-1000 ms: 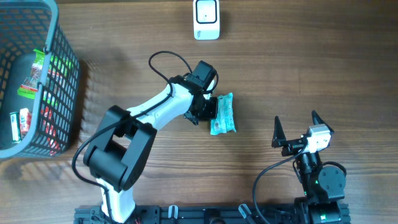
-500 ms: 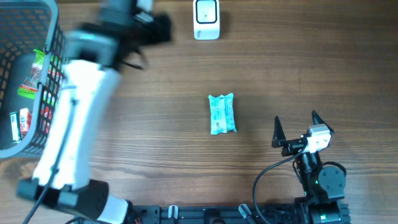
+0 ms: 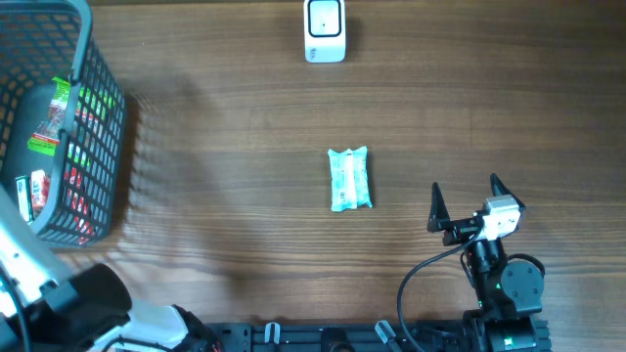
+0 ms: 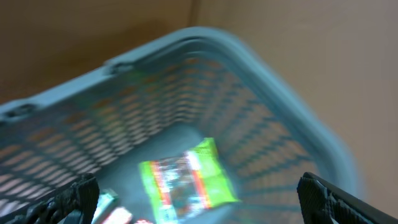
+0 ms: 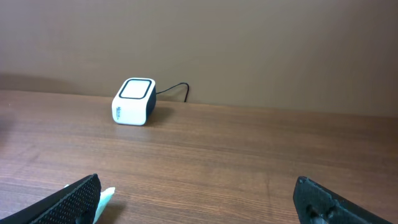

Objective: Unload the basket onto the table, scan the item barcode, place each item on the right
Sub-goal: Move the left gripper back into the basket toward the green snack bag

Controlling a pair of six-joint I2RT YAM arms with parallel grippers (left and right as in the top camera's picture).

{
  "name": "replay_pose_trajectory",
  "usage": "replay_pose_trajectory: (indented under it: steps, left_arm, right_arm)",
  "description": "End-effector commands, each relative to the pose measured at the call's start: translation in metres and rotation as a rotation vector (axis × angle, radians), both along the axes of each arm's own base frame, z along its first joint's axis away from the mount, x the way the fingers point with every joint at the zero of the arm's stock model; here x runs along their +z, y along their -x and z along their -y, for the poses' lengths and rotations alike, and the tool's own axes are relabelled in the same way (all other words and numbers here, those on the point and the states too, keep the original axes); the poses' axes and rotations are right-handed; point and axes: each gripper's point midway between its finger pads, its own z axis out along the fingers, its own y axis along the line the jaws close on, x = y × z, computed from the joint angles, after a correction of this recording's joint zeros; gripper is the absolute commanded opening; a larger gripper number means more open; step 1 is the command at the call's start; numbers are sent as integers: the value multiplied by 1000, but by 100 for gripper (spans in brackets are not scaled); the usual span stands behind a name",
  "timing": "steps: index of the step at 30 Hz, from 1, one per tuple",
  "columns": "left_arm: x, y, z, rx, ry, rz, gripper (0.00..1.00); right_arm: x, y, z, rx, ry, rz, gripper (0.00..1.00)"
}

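Observation:
The item, a teal packet (image 3: pixel 349 179), lies flat on the wooden table near its middle, with nothing touching it; a pale corner of the packet (image 5: pixel 106 196) shows beside the left finger in the right wrist view. The white barcode scanner (image 3: pixel 325 29) (image 5: pixel 133 101) stands at the table's far edge. My left gripper (image 4: pixel 199 200) hangs open above the grey mesh basket (image 4: pixel 249 59), with a blurred green packet (image 4: pixel 186 180) below it. My right gripper (image 3: pixel 465 200) (image 5: pixel 200 202) stands open and empty to the right of the teal packet.
The basket (image 3: pixel 90 39) sits at the table's left end and holds several packets, green (image 3: pixel 54 117) and red-and-white. My left arm's white link (image 3: pixel 24 259) crosses the bottom left corner. The scanner's cable runs behind it.
My left gripper let go of the teal packet, opened, and swung left and away to above the basket. The packet stayed where it was. The right arm has not moved.

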Motion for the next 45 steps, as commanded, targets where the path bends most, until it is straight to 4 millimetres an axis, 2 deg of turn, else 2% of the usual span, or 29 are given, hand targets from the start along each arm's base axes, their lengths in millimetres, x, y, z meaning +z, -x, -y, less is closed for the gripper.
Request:
replay_pose_trajectory:
  steps: [1,4,9,15,26,30,34,35,37,38,39,41,43,45]
  left_arm:
    - [-58,3,-36,-3,54,-155,100]
    - [-100,-10,-41,-100,121,-224,100]
    - [-169,-41,-26,-353,220,-302,100]
    - [-240,-45,-29,-411,300,-419,100]
    - [-331,-45,-23,-493,417,-526,100]
    - [-355,-39,-15,-500,474,-555,100]
    - [-361,-37,-4,-521,523,-539,99]
    - [-361,-38,-2,-527,531,-531,94]
    - [-358,-42,4,-549,560,-499,73]
    - [-357,-43,7,-555,570,-490,54]
    - [-356,-43,9,-562,582,-481,40]
    - [-355,-44,14,-575,604,-463,28]
    - [-350,-47,19,-589,619,-438,25]
    - [-340,-50,18,-592,608,-418,17]
  right_arm:
    - [1,0,2,-11,2,5,100]
    - [1,0,2,-11,2,5,100]
    - [1,0,2,-11,1,5,100]
    - [1,0,2,-11,2,5,100]
    - [1,0,2,-11,2,5,100]
    - [1,0,2,-11,2,5,100]
    - [1,0,2,-11,2,5,100]
    - [1,0,2,-11,2,5,100]
    - [1,0,2,-11,1,5,100]
    - [1,0,2,-11,1,5,100]
    - [1,0,2,-11,1,5,100]
    - [1,0,2,-11,1,5,100]
    - [1,0,2,-11,2,5,100]
    - [1,0,2,-11,2,5,100]
